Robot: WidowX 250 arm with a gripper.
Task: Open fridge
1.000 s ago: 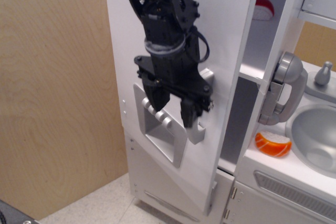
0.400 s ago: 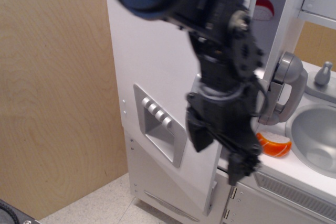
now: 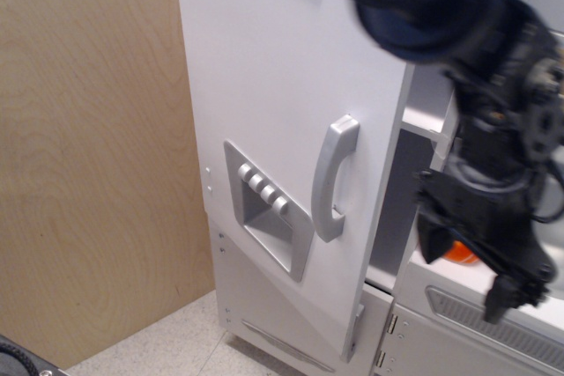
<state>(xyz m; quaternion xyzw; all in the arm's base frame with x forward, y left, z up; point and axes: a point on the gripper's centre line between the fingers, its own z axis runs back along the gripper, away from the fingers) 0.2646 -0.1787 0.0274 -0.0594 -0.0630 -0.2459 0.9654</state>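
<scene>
the tall white toy fridge (image 3: 264,129) stands at the left with its big door ajar, while the blurred black hand (image 3: 480,257), grasping nothing, hangs right of the silver handle (image 3: 332,178), best kept clear of it.

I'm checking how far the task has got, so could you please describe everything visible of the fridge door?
The fridge door is a tall, flat, white panel, plastic-looking, swung partly open so a gap shows along its right edge. It carries a curved silver handle and a recessed dispenser panel with four small buttons. Nothing touches it; the blurred gripper hangs apart to its right.
</scene>
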